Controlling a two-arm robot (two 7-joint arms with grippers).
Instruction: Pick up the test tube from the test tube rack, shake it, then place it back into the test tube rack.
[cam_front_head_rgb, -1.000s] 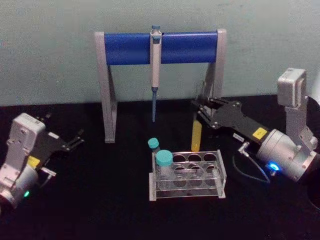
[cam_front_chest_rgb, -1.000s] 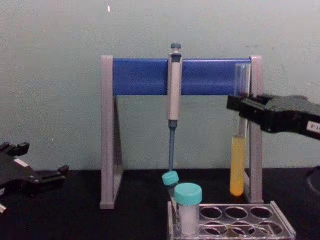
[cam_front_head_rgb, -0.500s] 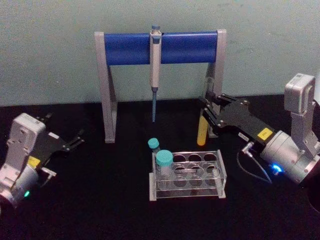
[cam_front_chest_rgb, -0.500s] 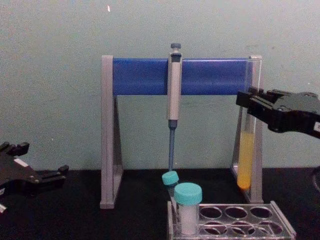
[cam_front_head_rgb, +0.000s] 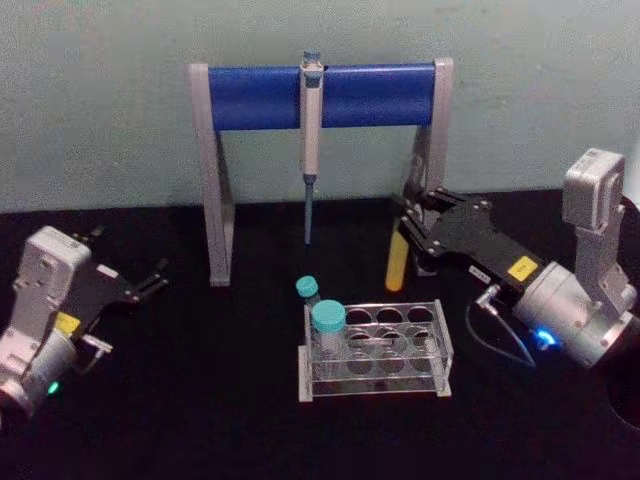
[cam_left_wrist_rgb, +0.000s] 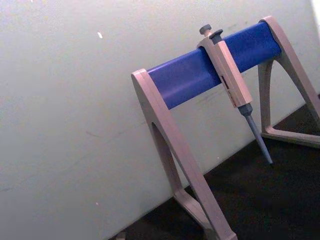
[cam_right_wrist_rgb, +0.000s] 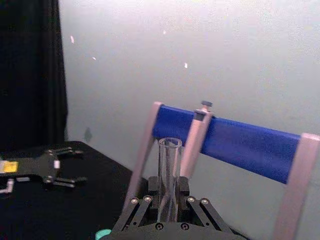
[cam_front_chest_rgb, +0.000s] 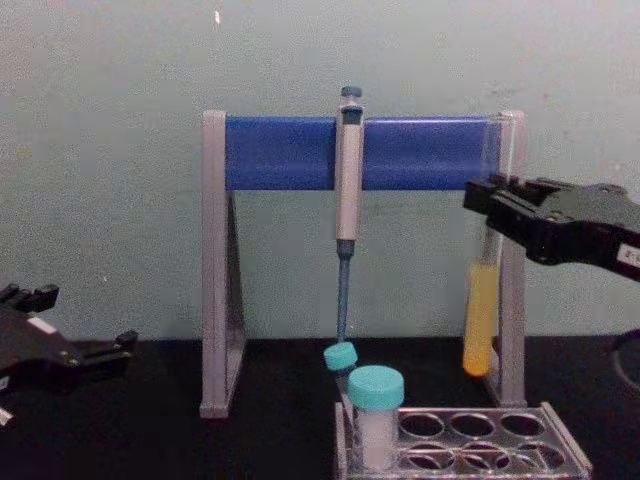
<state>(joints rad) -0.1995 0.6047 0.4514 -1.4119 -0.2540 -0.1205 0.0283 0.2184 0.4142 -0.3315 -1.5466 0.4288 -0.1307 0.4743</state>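
Observation:
The test tube (cam_front_chest_rgb: 479, 322) hangs in the air in front of the stand's right leg, above and behind the test tube rack (cam_front_chest_rgb: 560, 462). It leans slightly, with yellow-orange liquid in its lower part. My right gripper (cam_front_chest_rgb: 488, 207) is shut on its clear upper part. From the head view the test tube (cam_front_head_rgb: 397, 266) sits just behind the test tube rack (cam_front_head_rgb: 440, 345), held by the right gripper (cam_front_head_rgb: 412, 228). The right wrist view looks down the open tube (cam_right_wrist_rgb: 169, 172) between the fingers (cam_right_wrist_rgb: 137, 207). My left gripper (cam_front_head_rgb: 150, 281) rests open at the far left.
A grey-and-blue pipette stand (cam_front_head_rgb: 320, 96) with a hanging pipette (cam_front_head_rgb: 310, 140) stands behind the rack. One teal-capped vial (cam_front_head_rgb: 328, 322) sits in the rack's left end, another (cam_front_head_rgb: 306, 289) just behind it. The table is black cloth.
The right gripper swung the test tube to the right and up, then back left and slightly down, now tilted. The left arm has not moved.

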